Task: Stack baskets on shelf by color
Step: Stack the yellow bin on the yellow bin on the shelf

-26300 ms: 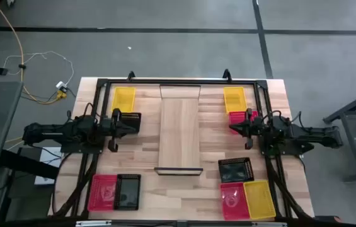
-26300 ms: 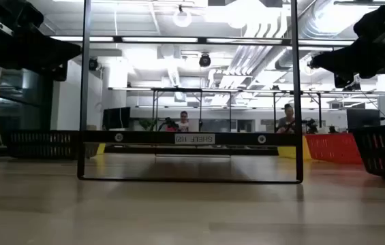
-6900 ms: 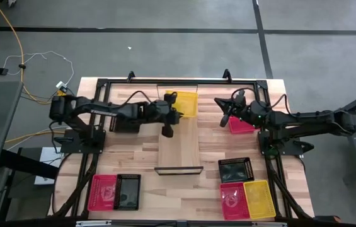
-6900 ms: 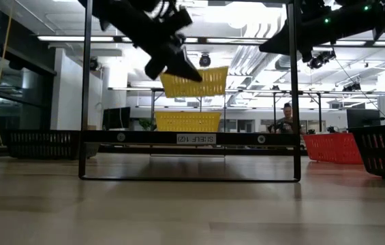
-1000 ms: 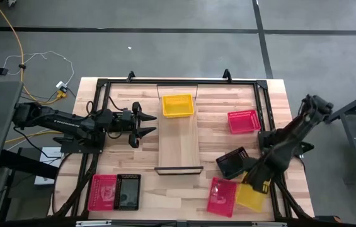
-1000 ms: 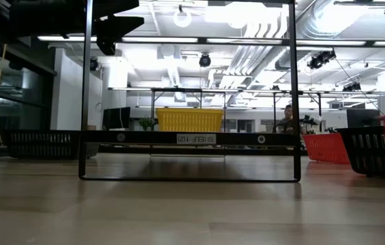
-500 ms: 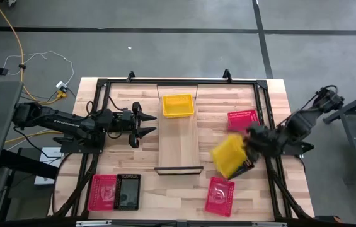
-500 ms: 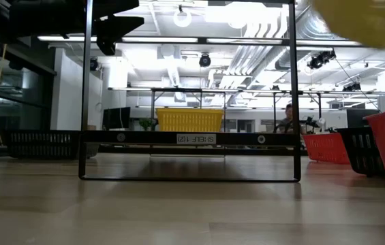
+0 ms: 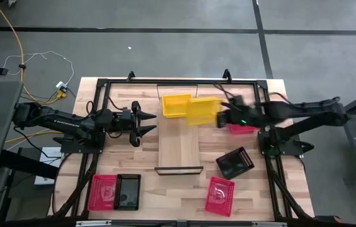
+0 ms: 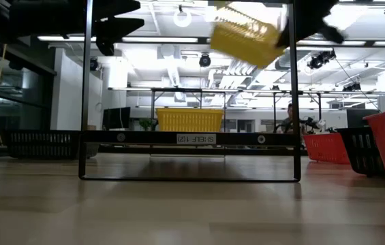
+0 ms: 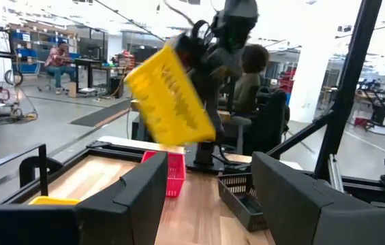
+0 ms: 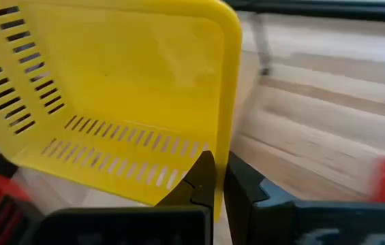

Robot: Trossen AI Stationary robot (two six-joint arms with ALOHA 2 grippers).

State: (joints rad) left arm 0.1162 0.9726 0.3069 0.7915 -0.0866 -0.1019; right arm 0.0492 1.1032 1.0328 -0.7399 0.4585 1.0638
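One yellow basket point(image 9: 176, 105) sits on its base at the far end of the shelf point(image 9: 179, 142). A second yellow basket point(image 9: 204, 110) hangs tilted in the air just right of it, high above the shelf in the low view point(image 10: 245, 34). My right gripper point(image 9: 220, 117) is shut on it. My left gripper point(image 9: 147, 123) stands open over the table left of the shelf, with nothing between its fingers point(image 11: 137, 184). My right gripper pinches the yellow basket's wall point(image 12: 221, 178) on the side toward the table's right. One finger point(image 12: 202, 178) is inside the basket and the other point(image 12: 243, 187) outside. The fingers come at a slant from the right. The basket is tilted, lifted clear.
A red basket point(image 9: 244, 123) lies under my right arm, a black one point(image 9: 235, 162) and a red one point(image 9: 218, 195) lie near right. A red point(image 9: 102, 192) and a black basket point(image 9: 128, 191) sit near left. A dark frame point(image 9: 184, 81) surrounds the table.
My right gripper has shut on and lifted the yellow basket from the near right corner. It has swung the basket up toward the far edge and then left, up to the shelf's far end. The basket has tipped on the way. My left gripper has opened, risen and moved back left from the shelf.
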